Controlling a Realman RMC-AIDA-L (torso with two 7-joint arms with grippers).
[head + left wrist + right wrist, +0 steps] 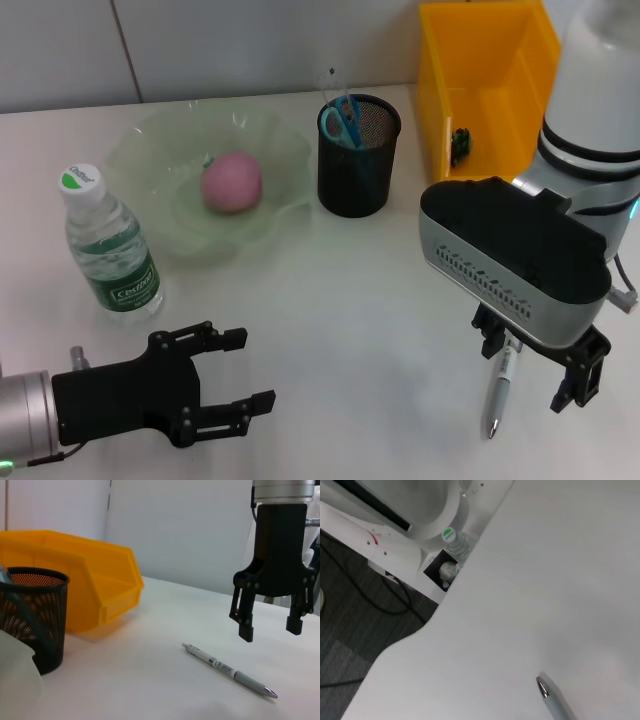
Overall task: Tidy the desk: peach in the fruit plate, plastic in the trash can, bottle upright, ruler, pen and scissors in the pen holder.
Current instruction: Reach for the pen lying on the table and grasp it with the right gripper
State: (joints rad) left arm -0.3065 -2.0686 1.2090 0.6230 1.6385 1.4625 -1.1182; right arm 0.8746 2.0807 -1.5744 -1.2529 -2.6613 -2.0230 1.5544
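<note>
A silver pen [498,390] lies flat on the white table, also seen in the left wrist view as pen [227,670] and in the right wrist view as pen [552,700]. My right gripper [530,375] hangs open just above it, fingers astride, not touching; the left wrist view shows this right gripper [270,630] too. Near the front left, my left gripper [250,370] is open and holds nothing. The peach [232,182] sits in the green plate [150,135]. The bottle [110,250] stands upright. Blue-handled scissors [342,118] and a thin clear ruler [330,82] stand in the black mesh pen holder [358,160].
A yellow bin [490,70] stands at the back right with a small dark green thing [460,145] inside. The right wrist view shows the table's front edge [420,630] and the floor beyond. Bare table lies between the two grippers.
</note>
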